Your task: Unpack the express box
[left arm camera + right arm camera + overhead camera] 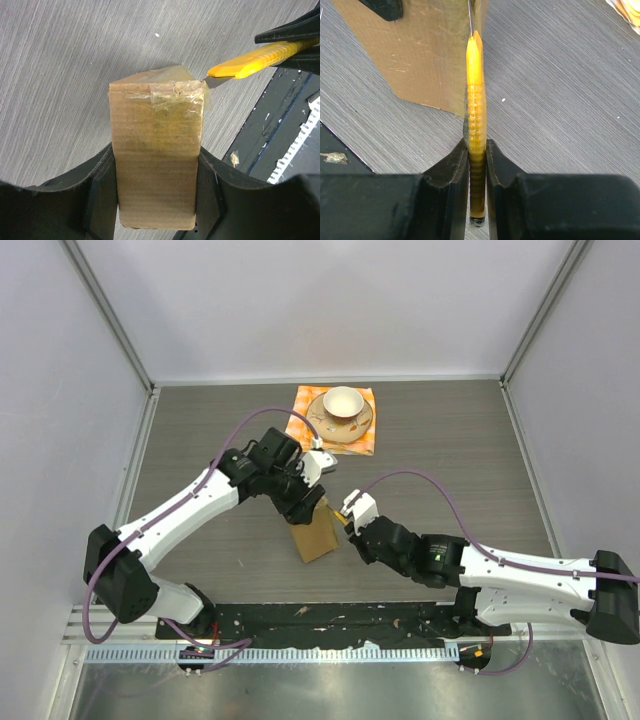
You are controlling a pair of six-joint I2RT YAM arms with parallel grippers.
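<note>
My left end effector (pixel 156 172) clamps the express box (pixel 155 125) and my right end effector (pixel 477 150) pinches the yellow cutter (pixel 475 90) at its tape (pixel 175 97), so I judge slitting comes next.

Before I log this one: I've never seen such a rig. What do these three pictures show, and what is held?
Two robot arms stand at the near edge of a grey table. One picture looks down from above; the other two come from cameras on each wrist, so the black shapes there are that arm's own fingers. The left gripper clamps a taped brown cardboard box. The right gripper is shut on a yellow utility knife, blade at the box's taped corner. Farther back, a bowl sits on a plate on an orange checkered cloth.
</note>
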